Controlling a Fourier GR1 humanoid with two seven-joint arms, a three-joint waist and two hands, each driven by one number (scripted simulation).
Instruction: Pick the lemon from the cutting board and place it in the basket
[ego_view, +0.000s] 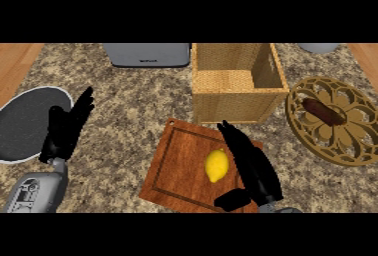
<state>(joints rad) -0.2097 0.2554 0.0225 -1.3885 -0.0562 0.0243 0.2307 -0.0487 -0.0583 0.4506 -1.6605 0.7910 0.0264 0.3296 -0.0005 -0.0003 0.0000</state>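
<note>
The lemon (216, 165) lies on the wooden cutting board (177, 170) in the lower middle of the frame, its long axis running nearly up and down the picture, one tip pointing toward the upper edge and slightly right, the other down toward the board's near edge. The right hand (251, 165) lies just beside it on its right, fingers straight and held together, stretched up toward the basket, thumb (232, 200) sticking out below the lemon; whether the fingers touch the fruit cannot be told. The woven basket (238, 95) stands directly above the board in the upper middle, its near wall facing the board's upper corner, its far part cut by the frame's top. To the right sits a round carved wooden trivet (339, 142) with a dark brown oblong thing (323, 111) on it, hard to identify. At the left, a dark plate with a white rim (22, 125) runs off the frame's edge, and the left hand (68, 127) shows partly over it, fingers straight and upward. A grey appliance (146, 54) sits at the upper left of the speckled tabletop (133, 110), and a grey round object (319, 47) is cut off at the upper right
</note>
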